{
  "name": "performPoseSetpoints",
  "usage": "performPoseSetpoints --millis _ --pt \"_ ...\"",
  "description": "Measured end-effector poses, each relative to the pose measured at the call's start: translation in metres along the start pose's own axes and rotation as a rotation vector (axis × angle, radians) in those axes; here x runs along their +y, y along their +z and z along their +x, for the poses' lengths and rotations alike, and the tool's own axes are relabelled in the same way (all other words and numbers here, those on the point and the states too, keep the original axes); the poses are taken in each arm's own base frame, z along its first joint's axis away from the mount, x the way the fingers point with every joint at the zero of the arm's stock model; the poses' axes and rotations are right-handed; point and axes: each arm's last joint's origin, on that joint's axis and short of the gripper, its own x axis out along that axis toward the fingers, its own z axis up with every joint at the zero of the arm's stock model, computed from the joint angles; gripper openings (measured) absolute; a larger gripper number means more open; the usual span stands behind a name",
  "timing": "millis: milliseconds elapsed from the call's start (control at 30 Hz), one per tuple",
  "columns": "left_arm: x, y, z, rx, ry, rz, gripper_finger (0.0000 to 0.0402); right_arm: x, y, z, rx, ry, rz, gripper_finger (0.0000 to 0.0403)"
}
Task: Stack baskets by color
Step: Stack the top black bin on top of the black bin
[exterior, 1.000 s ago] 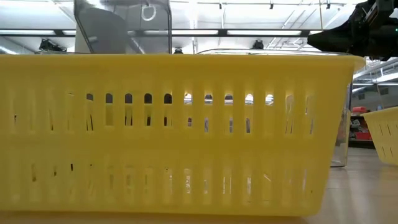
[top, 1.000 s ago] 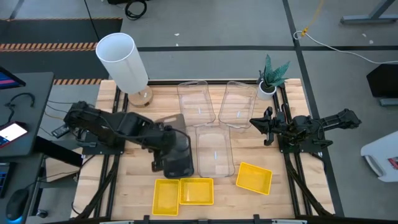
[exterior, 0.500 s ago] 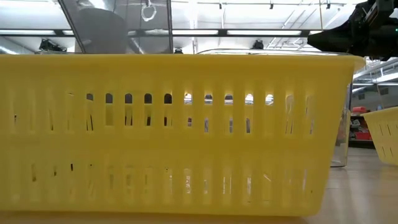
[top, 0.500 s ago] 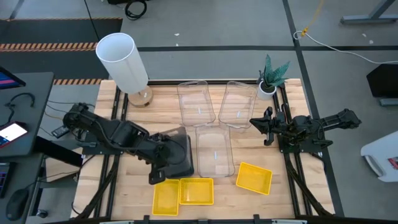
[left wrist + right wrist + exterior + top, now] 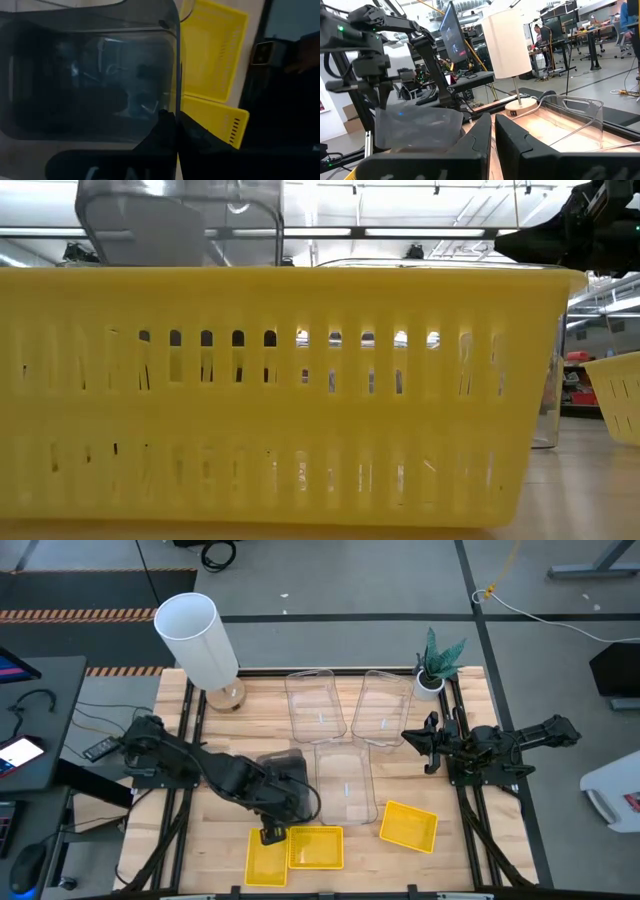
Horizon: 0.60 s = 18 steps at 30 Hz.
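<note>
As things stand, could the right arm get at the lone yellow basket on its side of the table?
Probably yes: the yellow basket sits apart with nothing over it. The right tool is empty, and the left tool grips the grey basket elsewhere.

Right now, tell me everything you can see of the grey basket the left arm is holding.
The grey basket is a shallow rectangular tray of dark, smoky, see-through plastic with rounded corners. The left gripper has its jaws shut on one rim. In the low view it hangs above the yellow basket's top edge, clear of the table. From above it sits left of centre, beside the clear basket and just behind the yellow baskets along the front edge. Whether more grey baskets are nested in it cannot be told.
</note>
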Motion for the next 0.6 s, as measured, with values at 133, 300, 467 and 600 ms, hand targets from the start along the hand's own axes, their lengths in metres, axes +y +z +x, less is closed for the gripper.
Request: performPoseSetpoints --millis 133,300,467,600 --pt "-0.002 0.001 0.016 0.056 0.046 -0.002 0.0006 0.000 0.000 0.000 0.000 0.000 0.000 0.0030" --pt "-0.004 -0.001 0.039 0.143 0.117 0.026 0.0006 0.000 0.000 0.000 0.000 0.000 0.000 0.0030" --pt "-0.004 -0.003 0.060 0.224 0.178 0.053 0.0007 0.000 0.000 0.000 0.000 0.000 0.000 0.0030" --pt "-0.006 -0.006 0.073 0.278 0.213 0.089 0.0007 0.000 0.000 0.000 0.000 0.000 0.000 0.0030"
